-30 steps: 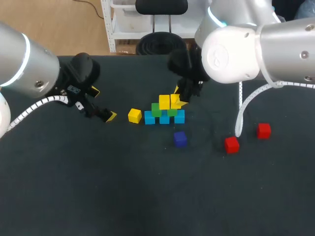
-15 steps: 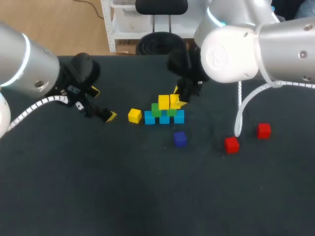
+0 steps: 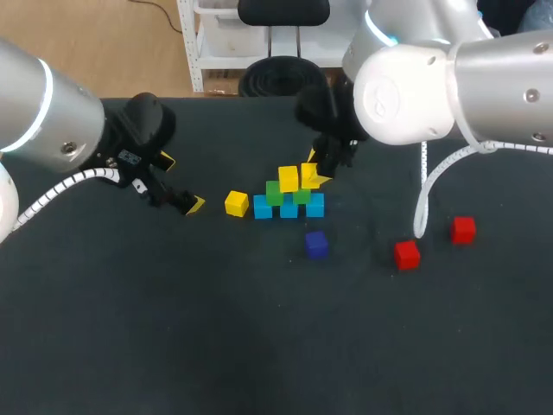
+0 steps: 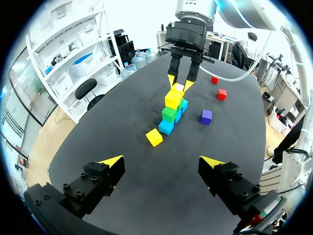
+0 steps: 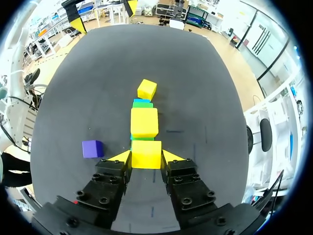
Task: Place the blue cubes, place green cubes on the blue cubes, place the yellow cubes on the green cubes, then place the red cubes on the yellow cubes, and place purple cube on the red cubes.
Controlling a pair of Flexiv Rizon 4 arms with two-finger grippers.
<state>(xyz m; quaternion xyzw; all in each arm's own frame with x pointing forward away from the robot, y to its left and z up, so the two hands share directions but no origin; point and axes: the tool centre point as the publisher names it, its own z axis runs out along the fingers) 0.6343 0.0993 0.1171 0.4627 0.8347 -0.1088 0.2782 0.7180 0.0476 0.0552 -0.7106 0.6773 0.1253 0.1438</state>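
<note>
The right gripper (image 5: 146, 156) pinches a small hard yellow cube (image 5: 146, 154) by opposite flat faces, just over the green cube (image 3: 301, 197) at the cube stack's (image 3: 289, 207) three o'clock end. I judge it light, rigid and smooth, so mid-face is the place to hold. The left gripper (image 4: 161, 161), spread and empty, hangs at nine o'clock.

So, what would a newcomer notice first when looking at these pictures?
The small pyramid of cubes at mid-table: blue at the bottom, green, then yellow. The right gripper is closed on a yellow cube on top. Two red cubes lie apart on the table's right side.
</note>
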